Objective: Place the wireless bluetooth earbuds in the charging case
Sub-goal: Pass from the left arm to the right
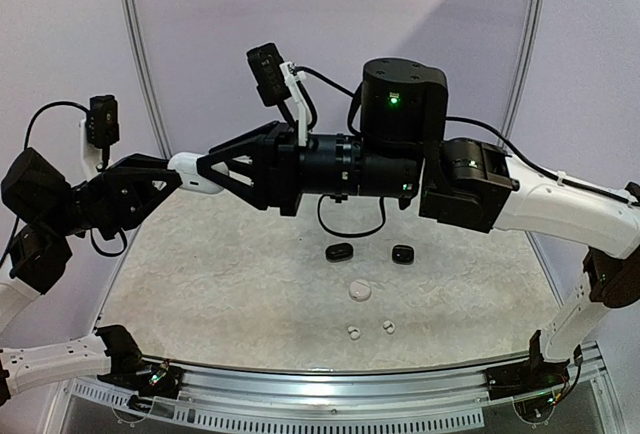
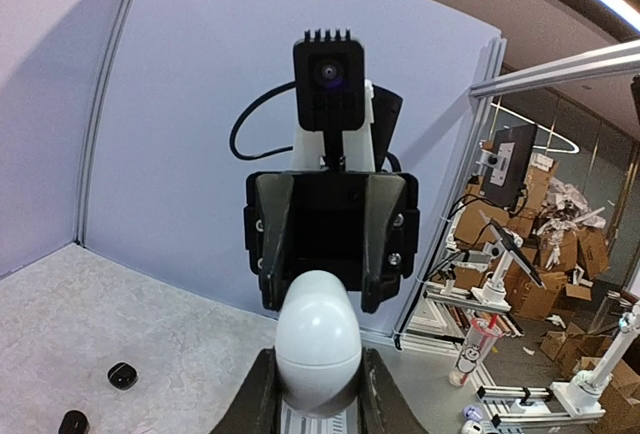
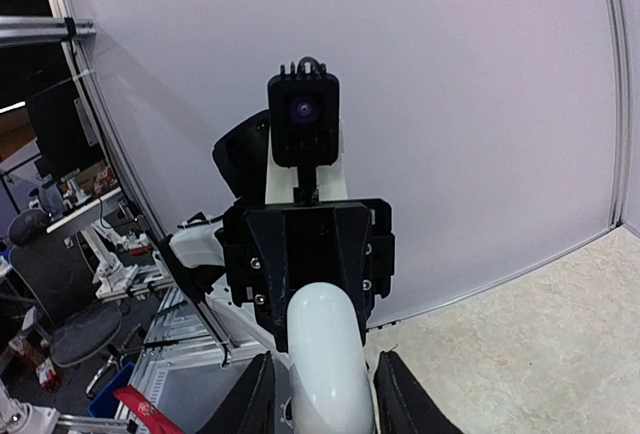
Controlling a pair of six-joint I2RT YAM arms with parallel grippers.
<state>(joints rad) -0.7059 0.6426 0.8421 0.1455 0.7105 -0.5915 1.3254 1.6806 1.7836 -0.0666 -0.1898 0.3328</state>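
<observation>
A white egg-shaped charging case (image 1: 195,173) hangs in the air between both arms, lid shut. My left gripper (image 2: 317,376) is shut on its lower half (image 2: 317,334). My right gripper (image 3: 323,364) reaches in from the opposite side and straddles the case (image 3: 322,339), with thin gaps still showing on both sides. Two tiny white earbuds (image 1: 352,332) (image 1: 387,327) lie on the table near the front. Two glossy black pieces (image 1: 340,251) (image 1: 402,254) lie behind them; I cannot tell if these are buds or small cases.
A small round white piece (image 1: 359,291) lies between the black pieces and the white buds. The speckled table (image 1: 220,284) ends at a metal rail (image 1: 330,379) in front. Grey panels wall in the back and sides.
</observation>
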